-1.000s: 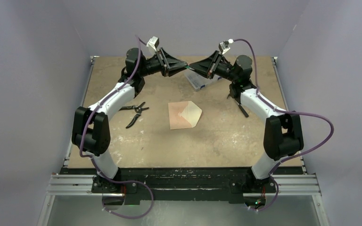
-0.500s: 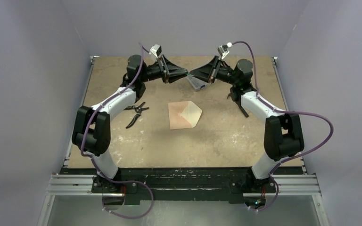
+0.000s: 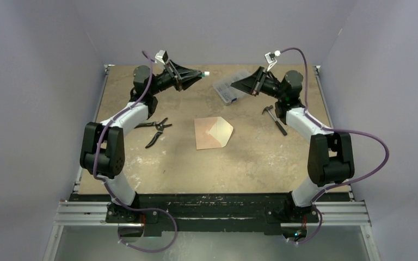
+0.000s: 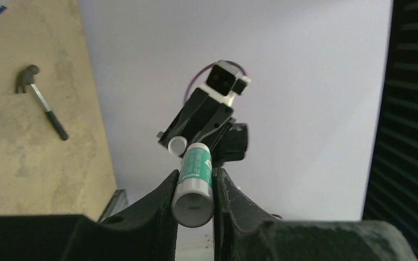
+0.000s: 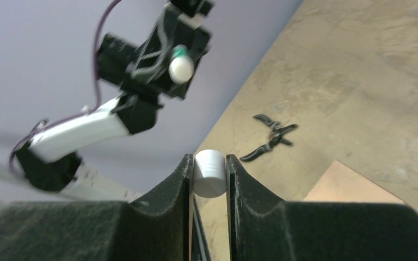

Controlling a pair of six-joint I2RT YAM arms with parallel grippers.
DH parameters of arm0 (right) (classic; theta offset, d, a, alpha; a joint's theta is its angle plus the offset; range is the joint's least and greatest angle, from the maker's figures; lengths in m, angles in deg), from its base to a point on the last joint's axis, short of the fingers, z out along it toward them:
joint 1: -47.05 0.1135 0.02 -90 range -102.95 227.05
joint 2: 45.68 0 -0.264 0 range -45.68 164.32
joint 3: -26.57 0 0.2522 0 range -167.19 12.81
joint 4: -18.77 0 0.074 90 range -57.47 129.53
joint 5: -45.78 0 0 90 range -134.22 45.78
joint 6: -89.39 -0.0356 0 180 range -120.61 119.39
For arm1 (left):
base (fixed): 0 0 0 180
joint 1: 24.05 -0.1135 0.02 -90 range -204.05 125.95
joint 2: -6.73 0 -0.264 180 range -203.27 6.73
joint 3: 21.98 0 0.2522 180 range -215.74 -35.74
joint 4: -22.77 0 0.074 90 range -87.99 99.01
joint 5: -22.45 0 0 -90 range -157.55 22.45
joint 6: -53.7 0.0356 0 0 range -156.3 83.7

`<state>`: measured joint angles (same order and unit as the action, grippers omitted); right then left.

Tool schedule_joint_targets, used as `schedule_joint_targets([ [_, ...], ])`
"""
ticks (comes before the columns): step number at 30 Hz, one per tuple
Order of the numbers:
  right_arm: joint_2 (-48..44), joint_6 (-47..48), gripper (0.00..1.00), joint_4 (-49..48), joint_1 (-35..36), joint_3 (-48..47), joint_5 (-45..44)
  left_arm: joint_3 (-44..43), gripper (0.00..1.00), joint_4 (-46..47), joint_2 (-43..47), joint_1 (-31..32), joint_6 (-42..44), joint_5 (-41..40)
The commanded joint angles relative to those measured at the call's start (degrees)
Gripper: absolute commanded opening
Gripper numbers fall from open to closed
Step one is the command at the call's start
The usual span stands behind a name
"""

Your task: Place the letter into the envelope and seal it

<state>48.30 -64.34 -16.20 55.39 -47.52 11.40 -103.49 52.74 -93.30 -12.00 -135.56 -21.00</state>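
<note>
The envelope (image 3: 213,132) lies flat at the table's middle, its pointed flap open to the right; a corner shows in the right wrist view (image 5: 354,185). No separate letter shows. My left gripper (image 3: 198,74) is raised at the back left, shut on a green and white glue stick (image 4: 196,171) with its white tip bare (image 5: 180,68). My right gripper (image 3: 234,86) is raised at the back right, shut on the stick's white cap (image 5: 209,173). The two grippers face each other with a gap between them.
Black pliers (image 3: 157,129) lie left of the envelope. A small hammer (image 3: 275,118) lies to the right. A clear plastic box (image 3: 229,87) sits at the back, under the right gripper. Grey walls enclose the table.
The gripper tips were together over the back of the table. They have pulled apart, the left taking the glue stick, the right keeping the cap. The envelope has not moved.
</note>
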Motion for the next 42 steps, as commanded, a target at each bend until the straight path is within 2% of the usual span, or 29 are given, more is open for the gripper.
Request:
schedule_joint_targets([
  [1, -2.1, 25.8, 0.0, 35.0, 0.3, -10.6, -15.8, -5.6, 0.0, -11.6, 3.0, 0.7, 13.9, -0.2],
  [3, -1.5, 27.7, 0.0, 43.7, 0.3, -11.8, -21.1, -8.4, 0.0, -22.2, 3.6, 1.0, 23.1, -0.9],
  [7, -0.1, 33.7, 0.0, 58.9, 0.6, -13.9, -39.0, -15.6, 0.0, -44.7, 2.6, 3.0, 43.1, -4.2],
  [11, 1.6, 38.6, 0.0, 67.4, 1.3, -13.4, -48.4, -18.6, 0.0, -59.2, 0.4, 4.9, 53.4, -8.9],
  [13, 2.1, 40.7, 0.0, 70.2, 1.7, -12.6, -53.9, -18.2, 0.0, -61.7, -0.4, 5.1, 56.0, -10.2],
  [16, 3.5, 43.3, 0.0, 73.2, 1.7, -12.3, -57.2, -17.8, 0.0, -63.8, -0.5, 5.7, 59.3, -12.7],
  [28, 13.9, 50.2, 0.01, 81.3, 1.8, -15.1, -55.7, -17.7, 0.0, -67.4, 0.2, 6.6, 66.9, -16.0],
  [35, 17.2, 51.6, 0.1, 83.4, 1.7, -17.0, -55.7, -18.1, 0.0, -68.9, -0.2, 6.7, 68.9, -17.0],
  [42, 18.6, 52.9, 0.28, 85.2, 1.8, -18.5, -56.5, -18.8, 0.0, -69.0, -0.6, 6.7, 69.3, -17.4],
])
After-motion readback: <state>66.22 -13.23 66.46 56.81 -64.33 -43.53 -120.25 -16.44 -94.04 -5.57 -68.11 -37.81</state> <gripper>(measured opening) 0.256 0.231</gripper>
